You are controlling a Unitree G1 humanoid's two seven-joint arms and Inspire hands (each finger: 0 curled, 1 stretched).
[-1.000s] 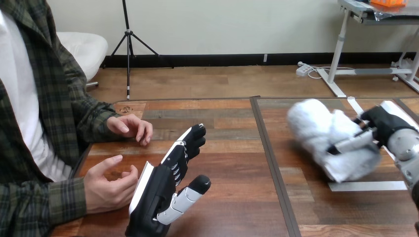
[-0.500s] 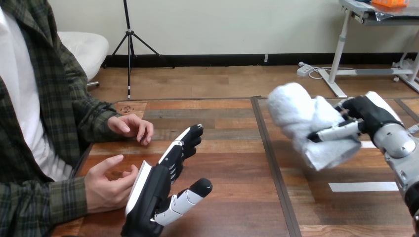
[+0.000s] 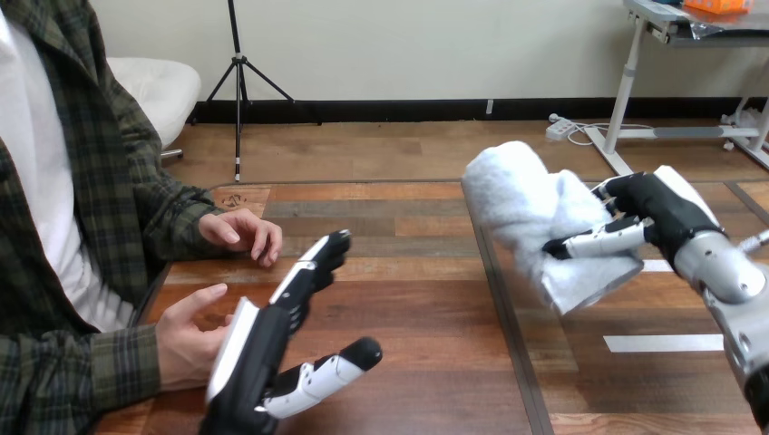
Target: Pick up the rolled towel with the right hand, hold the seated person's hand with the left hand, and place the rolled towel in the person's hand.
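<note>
Leftward goes the fluffy white rolled towel point(image 3: 517, 199), right hand point(image 3: 657, 210) wrapped round it; flat-open left hand point(image 3: 258, 349) half-hides the person's lower hand point(image 3: 181, 344).

The rolled towel point(image 3: 530, 208) is white, the left hand point(image 3: 258, 349) and right hand point(image 3: 655, 207) are black with white parts, the right forearm point(image 3: 725, 272) is silver, and the table point(image 3: 408, 290) is brown wood in light and dark planks with a white strip point(image 3: 664, 343).
</note>
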